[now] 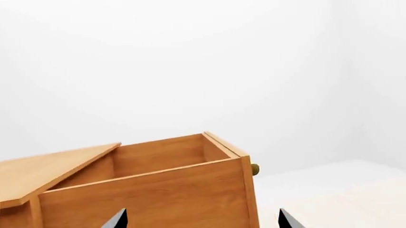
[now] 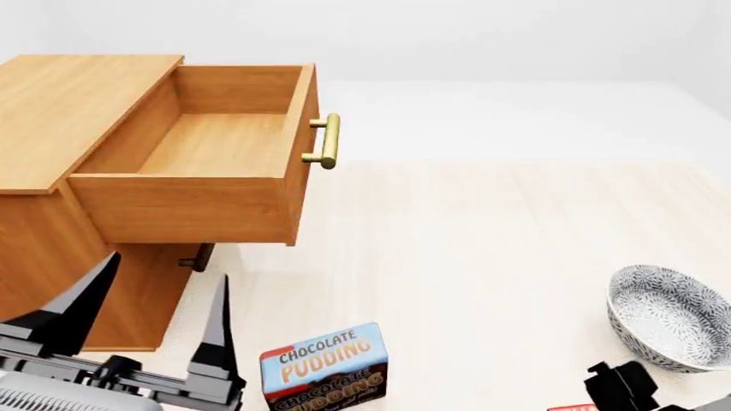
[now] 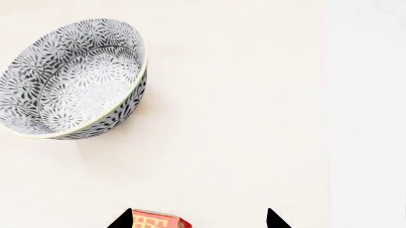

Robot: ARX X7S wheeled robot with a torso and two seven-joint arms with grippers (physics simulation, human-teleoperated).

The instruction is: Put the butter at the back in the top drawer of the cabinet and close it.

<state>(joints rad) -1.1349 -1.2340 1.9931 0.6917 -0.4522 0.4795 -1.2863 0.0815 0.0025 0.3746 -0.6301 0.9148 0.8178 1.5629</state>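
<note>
The cabinet (image 2: pixel 68 94) stands at the left with its top drawer (image 2: pixel 211 141) pulled out and empty; its brass handle (image 2: pixel 327 141) faces right. The drawer's side also shows low in the left wrist view (image 1: pixel 146 190). My left gripper (image 2: pixel 168 267) is open and empty, low in front of the cabinet, below the drawer. In the right wrist view the butter (image 3: pixel 155 221), a red-and-orange box, lies on the floor between the wide-open jaws of my right gripper (image 3: pixel 198 219), close to one fingertip. In the head view only a red sliver of it (image 2: pixel 569 408) shows at the bottom edge.
A brown-and-blue chocolate pudding box (image 2: pixel 325 368) stands just right of my left gripper. A black-and-white patterned bowl (image 2: pixel 668 317) sits at the right, just beyond the right arm, and also shows in the right wrist view (image 3: pixel 73 78). The floor is pale wood.
</note>
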